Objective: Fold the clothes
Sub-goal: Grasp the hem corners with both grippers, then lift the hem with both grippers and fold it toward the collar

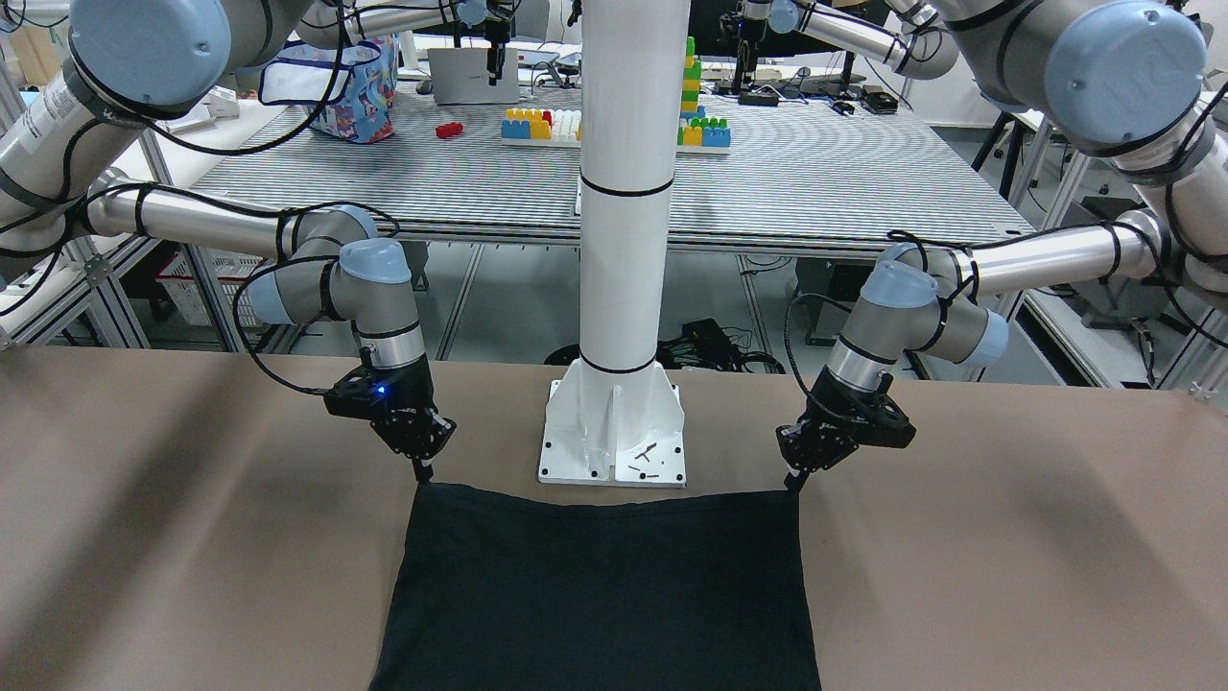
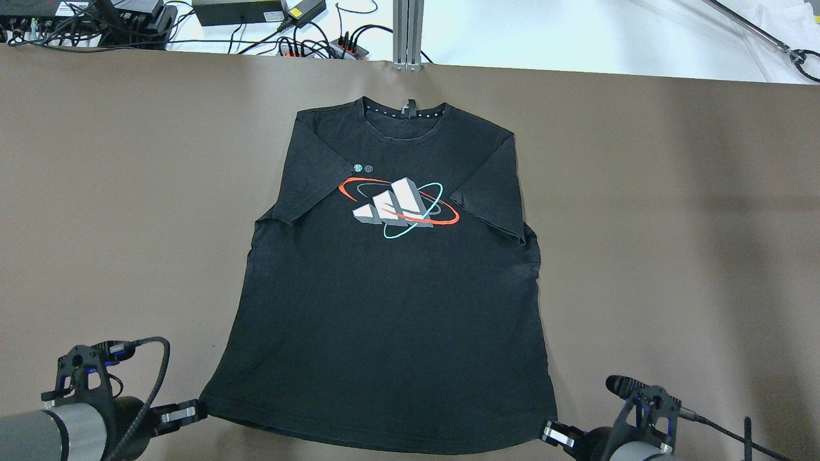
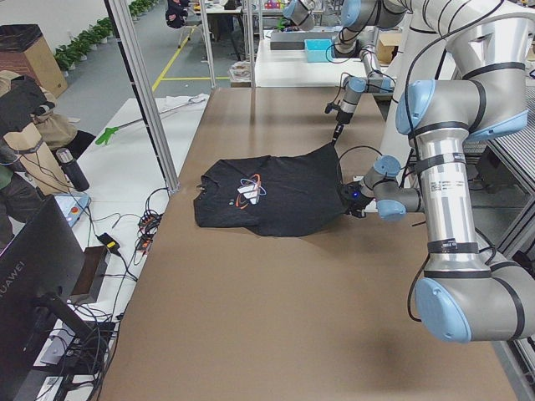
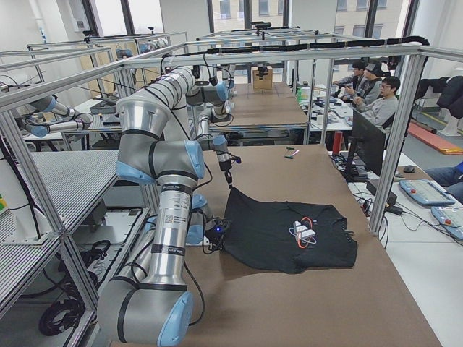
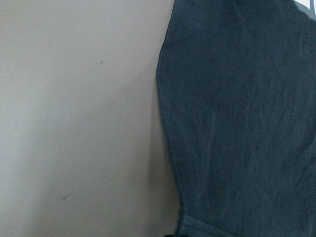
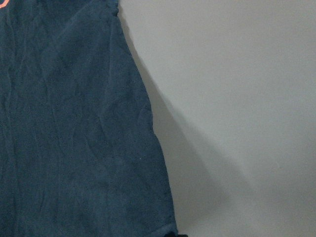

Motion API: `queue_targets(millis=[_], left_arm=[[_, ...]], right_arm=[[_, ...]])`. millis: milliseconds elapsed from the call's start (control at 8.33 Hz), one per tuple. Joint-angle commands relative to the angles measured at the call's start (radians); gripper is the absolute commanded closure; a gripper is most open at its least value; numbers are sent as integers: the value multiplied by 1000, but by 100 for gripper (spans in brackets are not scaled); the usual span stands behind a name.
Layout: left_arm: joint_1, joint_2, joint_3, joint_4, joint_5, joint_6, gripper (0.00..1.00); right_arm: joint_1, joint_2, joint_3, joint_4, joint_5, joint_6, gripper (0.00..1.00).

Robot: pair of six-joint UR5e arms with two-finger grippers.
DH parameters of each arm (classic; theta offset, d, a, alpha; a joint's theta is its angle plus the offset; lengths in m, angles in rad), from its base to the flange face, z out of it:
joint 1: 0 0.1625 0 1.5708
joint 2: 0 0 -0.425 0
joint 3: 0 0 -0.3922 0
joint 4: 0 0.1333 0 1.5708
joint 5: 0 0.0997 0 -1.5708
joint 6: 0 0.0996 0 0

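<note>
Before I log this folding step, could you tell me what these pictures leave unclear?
Front-facing view: T-shirt collar end cut off by the bottom edge.
Overhead view: neck label print too small to read.
Wrist views: only fabric and table show, no grip on the hem.

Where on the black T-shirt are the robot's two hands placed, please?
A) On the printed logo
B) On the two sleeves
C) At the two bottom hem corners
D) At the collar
C: in the overhead view the left hand is at one bottom hem corner of the black T-shirt and the right hand is at the other.
</note>
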Motion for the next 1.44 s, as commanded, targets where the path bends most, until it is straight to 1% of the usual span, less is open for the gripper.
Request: queue_targets(millis=[0,120,240,360,480,600,720,840,960,1080,1200,1320], left_arm=[[-216,-107,105,1,-185,139,100],[-320,-175,173,3,-274,177,100],[-414,-210,212,3,-366,205,100],[-505,-260,244,27,-437,243,100],[-577,-347,285,97,-495,292,100],[-635,-427,317,183,-523,321,100],[-672,-507,359,240,-530,354,100],[-702,-539,394,245,-533,384,100],[-722,-549,422,244,-553,386,100],[-737,-563,442,244,-559,400,100],[-763,-589,488,239,-560,424,100],[-778,-625,558,235,-562,453,100]], right_arm=[[309,251,-93,-190,292,-200,100],[418,314,-132,-231,383,-297,100],[530,349,-188,-237,458,-404,100],[601,383,-242,-243,503,-469,100],[657,423,-288,-246,506,-520,100],[713,477,-337,-274,508,-564,100],[760,521,-392,-294,514,-628,100],[828,535,-429,-295,556,-687,100],[891,572,-477,-300,606,-730,100],[901,633,-550,-303,609,-733,100],[909,697,-630,-303,609,-733,100],[919,765,-720,-299,609,-735,100]])
